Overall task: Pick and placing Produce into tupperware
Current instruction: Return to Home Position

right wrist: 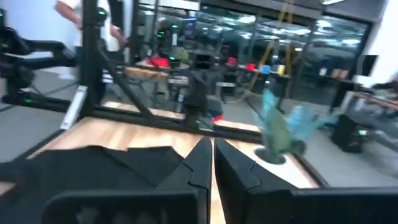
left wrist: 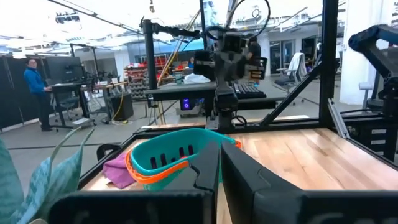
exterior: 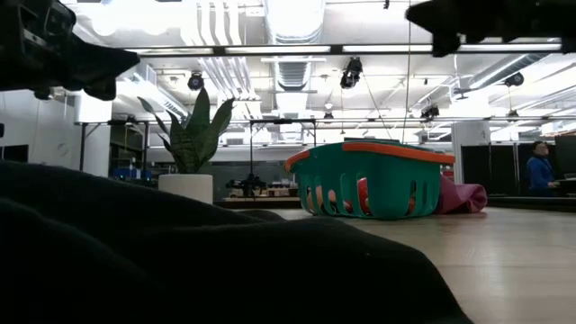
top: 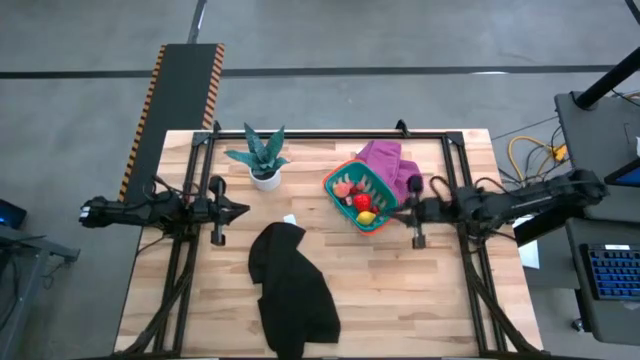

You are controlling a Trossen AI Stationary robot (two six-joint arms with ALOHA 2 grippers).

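- The teal container (top: 332, 181) sits on the counter (top: 440, 290), right of centre and toward the back, with a purple cloth (top: 392, 162) bunched against its far side.
- The toy produce (top: 360, 201) lies inside it: red and pink pieces, and a yellow one (top: 366, 217) at the near corner. No loose piece shows on the bare wood, so the filling looks finished.
- The left gripper (top: 243, 210) hangs over the left side of the counter, well apart from the container. Its fingers are closed on nothing.
- The right gripper (top: 395, 212) hovers raised, just beside the container's right-hand wall. Its fingers are pressed together and empty.
- A potted plant (top: 262, 157) stands at the back left, and a black cloth (top: 295, 290) lies crumpled at the front.
- Handling, as a judgement:
  - The pieces look small, light, hard and smooth. Being rounded, they are apt to roll or slip, so each is best pinched across its widest part.
  - The container looks light and stiff, with slotted walls. Its orange rim is the natural place to hold it, and a sideways knock would likely slide it.
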